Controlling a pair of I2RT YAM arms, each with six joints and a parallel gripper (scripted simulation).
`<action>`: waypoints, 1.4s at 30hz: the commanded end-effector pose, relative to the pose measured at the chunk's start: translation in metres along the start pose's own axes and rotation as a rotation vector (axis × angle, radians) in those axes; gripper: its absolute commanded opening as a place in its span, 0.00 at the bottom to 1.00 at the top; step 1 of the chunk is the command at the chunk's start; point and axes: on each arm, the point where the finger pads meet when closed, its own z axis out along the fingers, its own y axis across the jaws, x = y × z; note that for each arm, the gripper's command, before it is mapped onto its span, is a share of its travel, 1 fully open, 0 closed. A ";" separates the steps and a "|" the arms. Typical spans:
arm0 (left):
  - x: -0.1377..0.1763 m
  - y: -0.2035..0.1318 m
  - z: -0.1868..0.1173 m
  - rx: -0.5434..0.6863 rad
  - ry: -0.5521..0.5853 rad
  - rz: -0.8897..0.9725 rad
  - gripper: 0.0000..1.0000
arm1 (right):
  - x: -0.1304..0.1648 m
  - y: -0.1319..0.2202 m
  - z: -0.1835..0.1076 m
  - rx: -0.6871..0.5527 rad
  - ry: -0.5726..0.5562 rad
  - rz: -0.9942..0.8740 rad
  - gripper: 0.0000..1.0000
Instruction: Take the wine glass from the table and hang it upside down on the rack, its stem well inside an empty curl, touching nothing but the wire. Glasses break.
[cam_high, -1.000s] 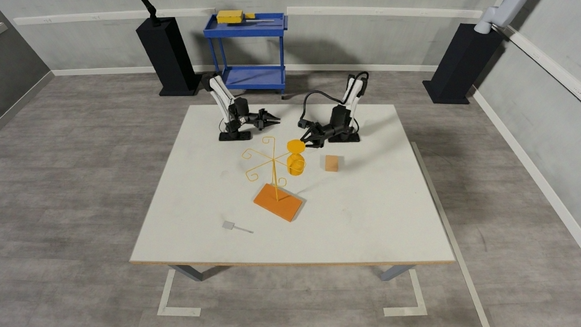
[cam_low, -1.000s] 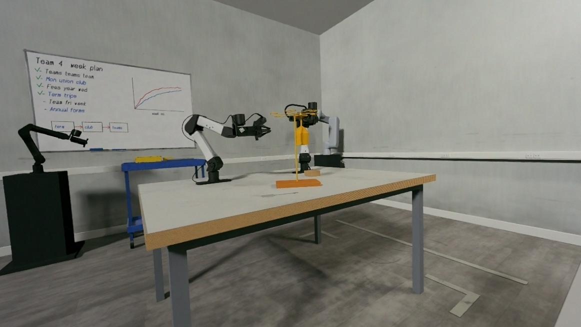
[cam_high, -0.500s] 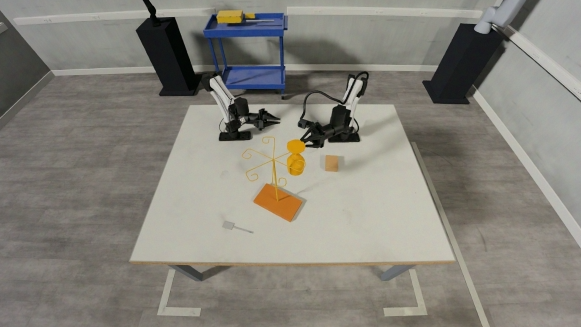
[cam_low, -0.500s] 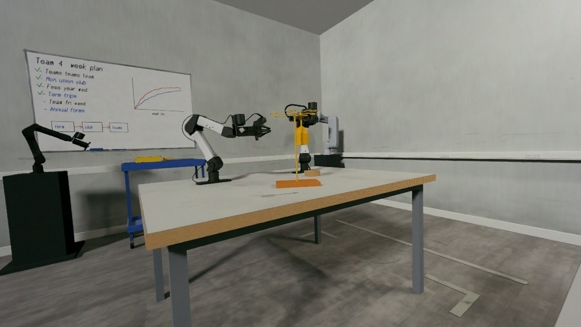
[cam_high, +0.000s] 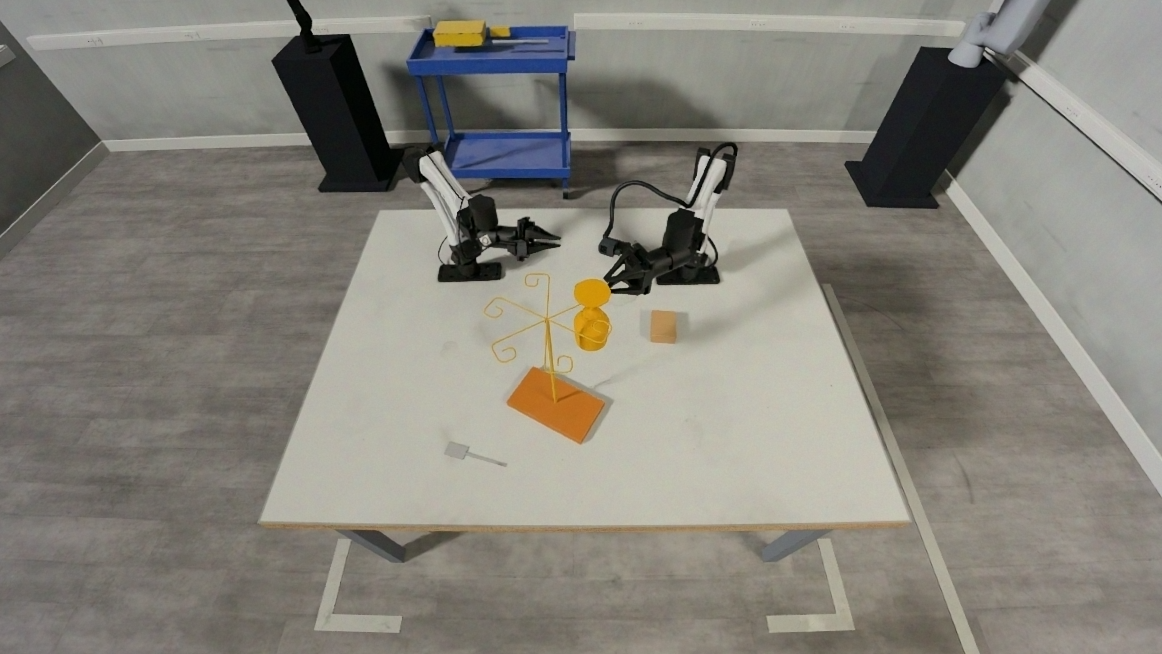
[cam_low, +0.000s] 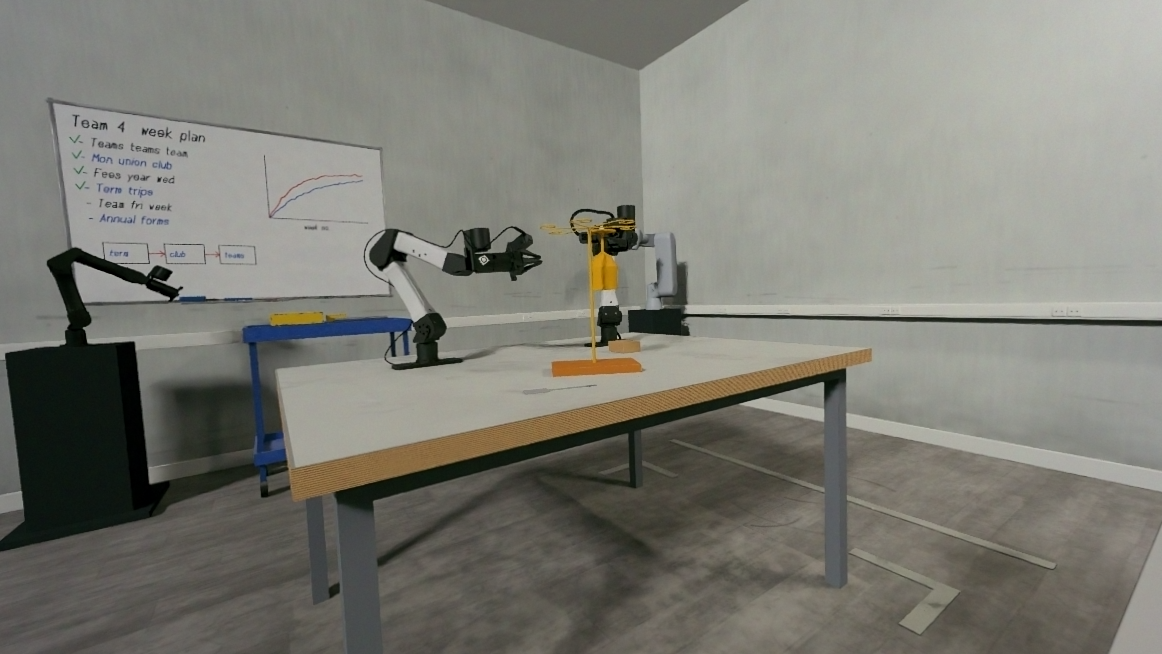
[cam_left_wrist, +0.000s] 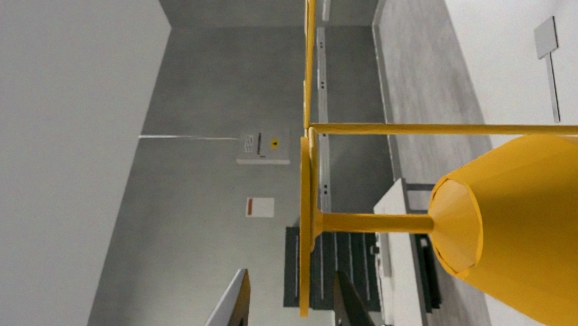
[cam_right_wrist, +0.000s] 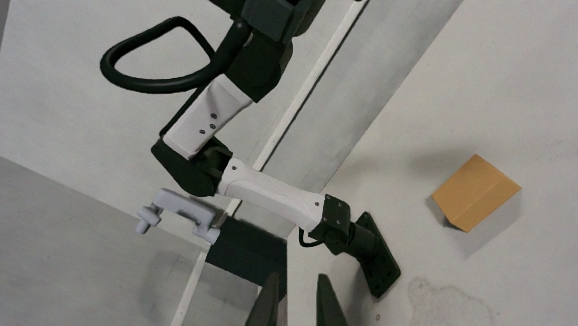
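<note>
The left gripper (cam_high: 609, 285) (cam_low: 599, 235) (cam_left_wrist: 291, 278) is spread part way, and nothing is pinched by it. The wine glass (cam_high: 591, 330) (cam_low: 604, 272) (cam_left_wrist: 520, 215) is seen upside down at the rack (cam_high: 554, 383) (cam_low: 592, 308) (cam_left_wrist: 380, 128), well above the table (cam_high: 715, 454) (cam_low: 365, 414) (cam_left_wrist: 530, 90). Its long axis is upright, the bowl is low, and the foot (cam_high: 591, 293) (cam_left_wrist: 304, 225) lies above the wire. Between the left fingers the foot's edge is placed, one finger above and one below; whether either is touched cannot be told. The left arm is the nearer one. The right gripper (cam_high: 559, 240) (cam_low: 539, 259) (cam_right_wrist: 298, 282) is opened slightly, empty and well apart. The hanging seems almost finished. A level withdrawal should be made, away from the foot and toward the left arm's own base; by any lift or tilt, the foot could be caught and the glass broken.
</note>
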 end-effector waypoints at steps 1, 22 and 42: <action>0.000 0.031 -0.008 -0.065 0.004 0.041 0.34 | -0.013 0.024 -0.001 -0.058 -0.031 -0.059 0.17; -0.005 -0.001 -0.061 0.011 -0.014 -0.027 0.34 | -0.013 0.024 -0.001 -0.058 -0.031 -0.059 0.17; 0.038 0.010 -0.078 -0.028 0.212 -0.327 0.34 | -0.062 -0.019 -0.013 0.170 -0.187 -0.205 0.17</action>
